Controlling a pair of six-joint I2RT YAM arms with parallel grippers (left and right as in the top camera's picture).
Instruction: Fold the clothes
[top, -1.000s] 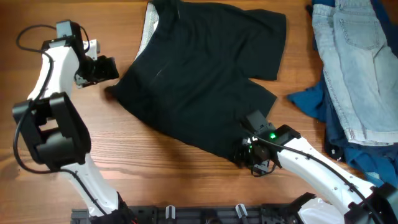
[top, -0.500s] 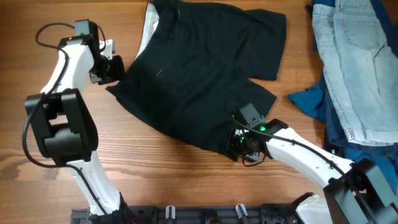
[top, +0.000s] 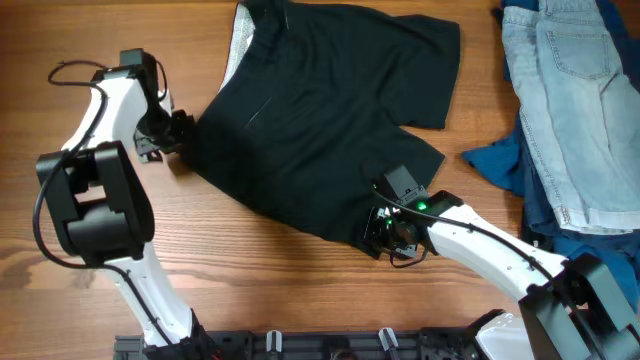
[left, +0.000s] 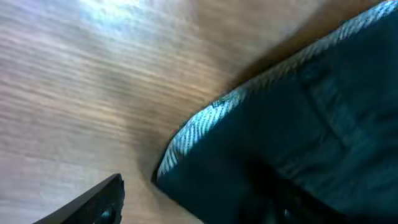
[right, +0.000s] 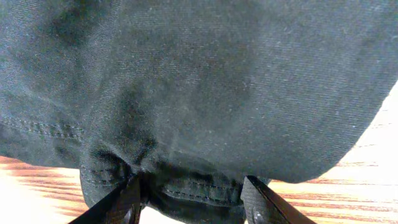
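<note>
The black shorts (top: 330, 120) lie spread on the wooden worktop (top: 250, 270). The right tool (top: 388, 228) straddles their stitched lower hem, matte twill puckering between its fingers (right: 127, 200). The left tool (top: 178, 133) sits at the shorts' left corner, where pale ribbed lining shows; its fingers are still open.

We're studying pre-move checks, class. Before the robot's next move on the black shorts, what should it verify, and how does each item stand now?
1. Hem of the black shorts between the fingers of the right pincer: ok.
2. Right pincer closed firmly: not yet.
3. Left pincer holding the waistband corner: not yet, still open.
4. Shorts apart from the jeans pile: ok.
</note>
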